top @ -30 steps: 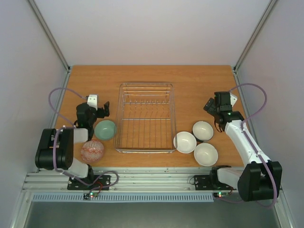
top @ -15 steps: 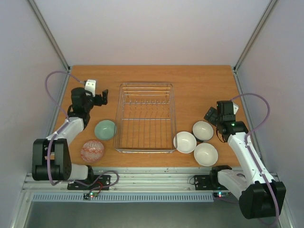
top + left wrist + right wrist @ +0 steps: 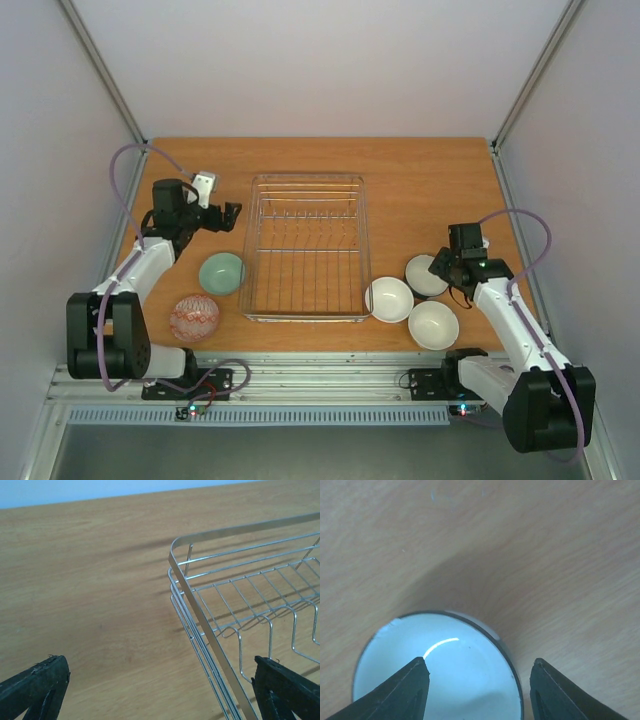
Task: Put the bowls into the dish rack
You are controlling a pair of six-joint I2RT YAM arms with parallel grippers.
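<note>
Since the earlier frame, the right gripper (image 3: 442, 263) has dropped onto the bowls by the table's (image 3: 420, 180) right edge. Top view: rack (image 3: 305, 177) at centre; left gripper (image 3: 228, 213) beside its far-left corner; mint bowl (image 3: 221, 273) and patterned bowl (image 3: 194, 317) to its left; two pale bowls (image 3: 388, 299) (image 3: 433, 324) off its near-right corner, a dark-rimmed bowl (image 3: 420, 282) under the right gripper. Left wrist: fingers (image 3: 35, 687) spread wide, holding nothing, above the rack's corner. Right wrist: fingers (image 3: 402, 692) apart, astride the dark rim, not clamped.
</note>
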